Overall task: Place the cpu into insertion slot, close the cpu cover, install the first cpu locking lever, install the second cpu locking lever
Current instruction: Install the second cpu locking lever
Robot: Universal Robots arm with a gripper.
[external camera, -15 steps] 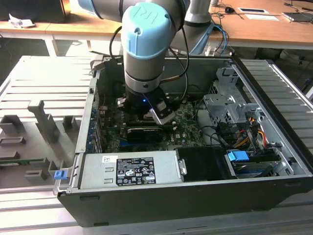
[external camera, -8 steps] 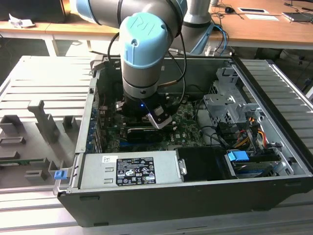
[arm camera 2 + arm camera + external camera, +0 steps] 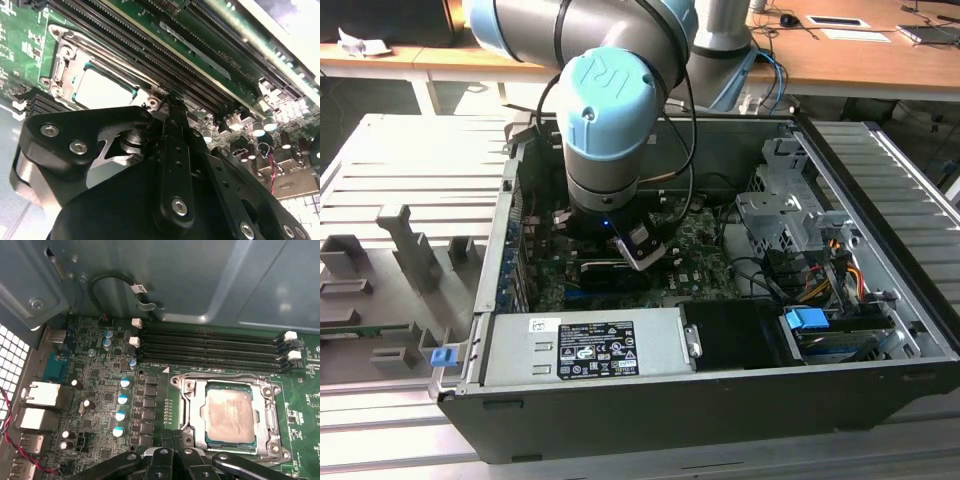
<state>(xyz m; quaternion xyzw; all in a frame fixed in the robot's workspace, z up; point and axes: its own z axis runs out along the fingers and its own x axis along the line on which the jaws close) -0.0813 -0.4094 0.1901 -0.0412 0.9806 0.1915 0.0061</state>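
- In the first wrist view, my hand (image 3: 175, 440) sits low over the green circuit board (image 3: 100, 390), fingertips pressed together with nothing between them, just beside the insertion slot (image 3: 186, 385).
- The cpu (image 3: 231, 412) lies flat in that slot, silver face up.
- The cpu cover (image 3: 270, 410) is folded down around it, framing the chip.
- Long black memory slots (image 3: 210, 347) run beside the socket.

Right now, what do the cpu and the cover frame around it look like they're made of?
The cpu looks like metal on top: a pale silver-grey, matte face with faint dull smudges. The cpu cover looks like thin stamped sheet metal, brighter and shinier, catching light along its bent edges. Both are judged by sheen alone, so any plating or coating is left open.
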